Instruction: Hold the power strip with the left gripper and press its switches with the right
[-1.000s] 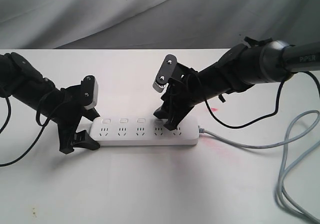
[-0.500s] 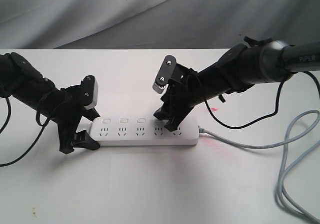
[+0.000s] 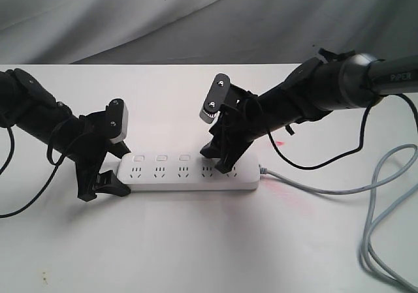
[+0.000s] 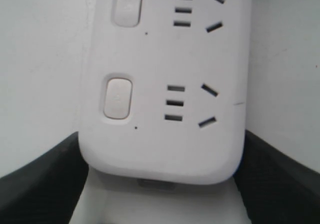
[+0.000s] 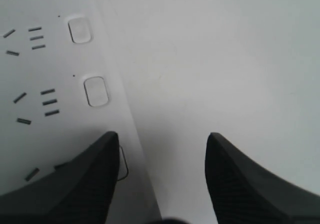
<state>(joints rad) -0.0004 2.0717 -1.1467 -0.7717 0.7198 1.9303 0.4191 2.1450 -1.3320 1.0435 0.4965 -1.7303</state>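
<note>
Left gripper [image 3: 112, 179] pinches power strip [image 3: 176, 182] at its left end, strip parallel to tabletop [image 3: 196, 247] front edge; right gripper [image 3: 219, 161], jaws spread, one fingertip [image 5: 75, 184] over a cable-side switch [image 5: 123, 164].

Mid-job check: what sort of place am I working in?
Probably a robotics lab test bench: a white tabletop, a draped grey cloth backdrop, and a power strip set between the left arm and right arm.

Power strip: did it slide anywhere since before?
No. The power strip has stayed put: its cable end sits in the same spot below the pink mark on the table.
</note>
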